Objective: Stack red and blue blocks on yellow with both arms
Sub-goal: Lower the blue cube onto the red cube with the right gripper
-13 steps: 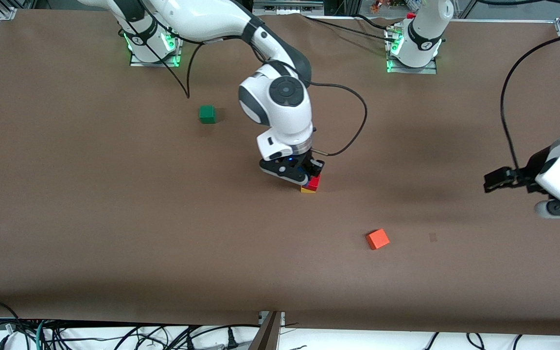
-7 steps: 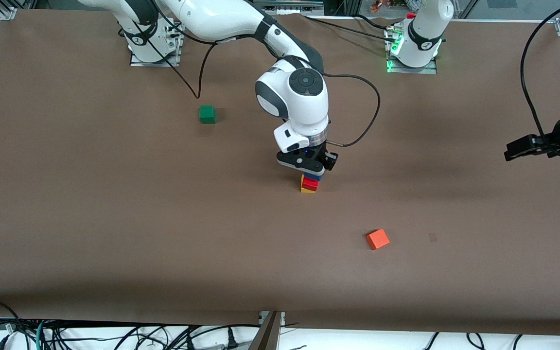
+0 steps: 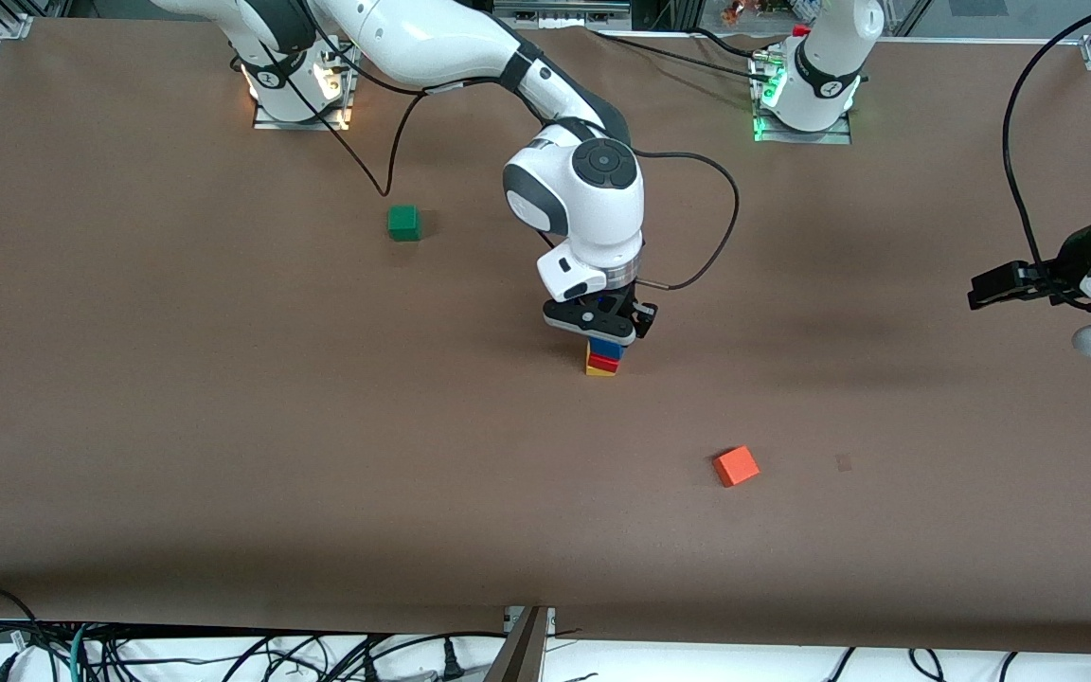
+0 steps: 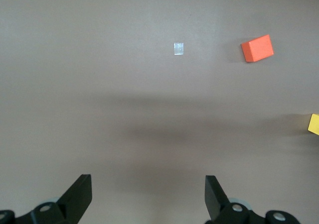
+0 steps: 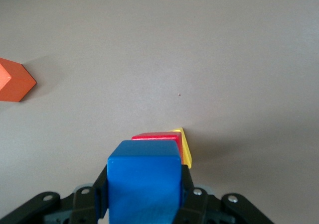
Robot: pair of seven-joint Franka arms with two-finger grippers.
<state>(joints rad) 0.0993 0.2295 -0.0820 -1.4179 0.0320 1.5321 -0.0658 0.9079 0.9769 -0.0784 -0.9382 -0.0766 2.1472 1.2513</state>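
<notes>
Blue block [image 3: 606, 348] now over red block [image 3: 603, 362]

left claw [image 4: 148, 196] open over bare table [image 4: 99, 84] w/ orange cube [image 4: 257, 48], small pale patch [image 4: 179, 49], yellow cube [image 4: 314, 124] at edge.

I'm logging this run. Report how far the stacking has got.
Done: the red block sits on the yellow cube. In hand: the right gripper is shut on the blue block, right above the red one. Left: open the fingers and lift clear. The left gripper waits open over bare table at its arm's end.
</notes>
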